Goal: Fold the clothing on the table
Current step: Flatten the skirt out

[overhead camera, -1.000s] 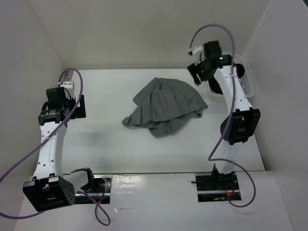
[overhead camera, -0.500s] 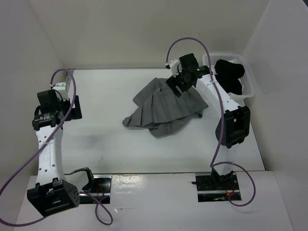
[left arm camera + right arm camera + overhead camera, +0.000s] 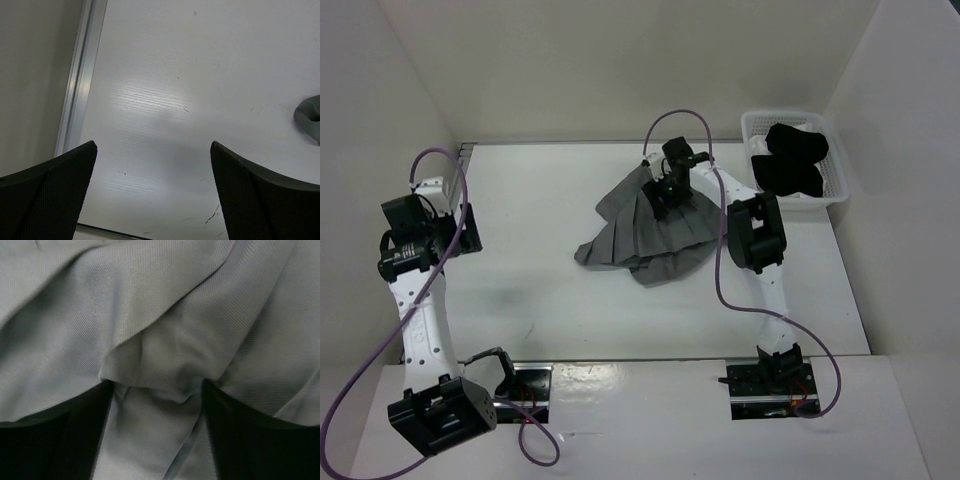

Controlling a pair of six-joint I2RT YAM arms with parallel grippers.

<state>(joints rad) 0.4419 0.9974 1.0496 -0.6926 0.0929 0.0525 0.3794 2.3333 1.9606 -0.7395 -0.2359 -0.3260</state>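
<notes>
Clothing [image 3: 645,240] lies in a crumpled grey heap near the middle of the table [image 3: 540,300]. Its pleats fan unevenly and its near edge is tucked under itself. No fold has been made and the skirt is not even laid flat, so the task looks to be at its very start.

The right gripper [image 3: 666,196] is down on the far part of the heap. Its fingers are spread and pushed into the fabric, with a ridge of cloth standing between them, apparently not yet clamped. The left gripper [image 3: 152,146] hovers over bare table well to the left, its fingers wide apart and holding nothing.

Still to do, by the look of it, is smoothing the skirt out and then every fold. A black garment [image 3: 792,158] sits in the basket [image 3: 756,124] at the far right, clear of the skirt.
</notes>
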